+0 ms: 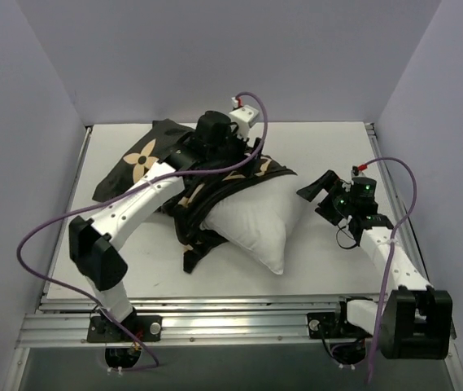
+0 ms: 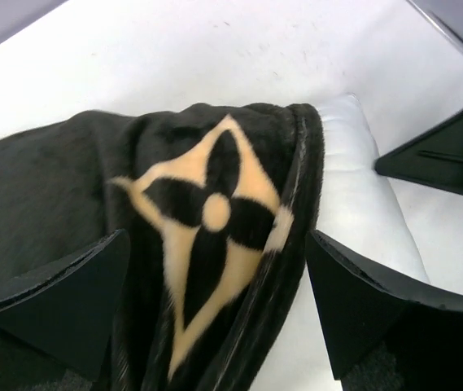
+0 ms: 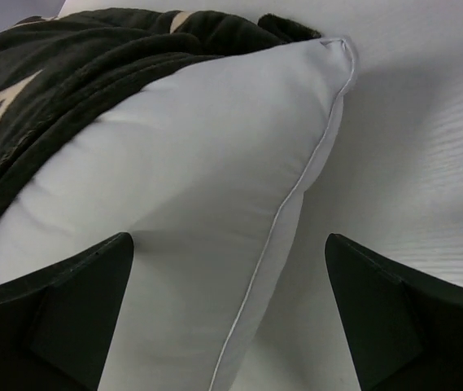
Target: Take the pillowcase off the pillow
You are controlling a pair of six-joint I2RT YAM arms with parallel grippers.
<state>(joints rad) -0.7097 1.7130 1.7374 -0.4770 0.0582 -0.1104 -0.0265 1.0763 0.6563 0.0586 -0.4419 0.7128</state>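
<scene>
While the pillow (image 1: 257,221) lies on the white worktop (image 1: 329,145) with most of its plain surface bare, the pillowcase (image 1: 117,181) covers only the pillow's far left part. The black fabric is bunched in thick folds along the pillow's left edge. The rest spreads flat over the worktop to the left of the pillow and behind it, with a tan flower (image 1: 141,159) facing up. One loose end of the fabric lies on the worktop just beside the pillow's near left side. The left tool (image 2: 216,244) hangs over the bunched fabric at the pillow's far edge, its jaws spread wide. In the left wrist view a raised fold bearing a flower motif (image 2: 215,213) runs up between the two fingers (image 2: 68,301), which stand on either side of it without pinching it, and bare pillow shows just to the right of that fold. The right tool (image 3: 229,244) sits just beside the pillow's right corner, low over the worktop, with its jaws also spread wide and nothing held between them. In the right wrist view the pillow's piped seam (image 3: 292,195) runs between the fingers up to a pointed corner (image 3: 341,47), and the dark fabric shows over the pillow's far left. A purple cable (image 1: 44,224) loops out from the left arm, to the left of the pillow.
</scene>
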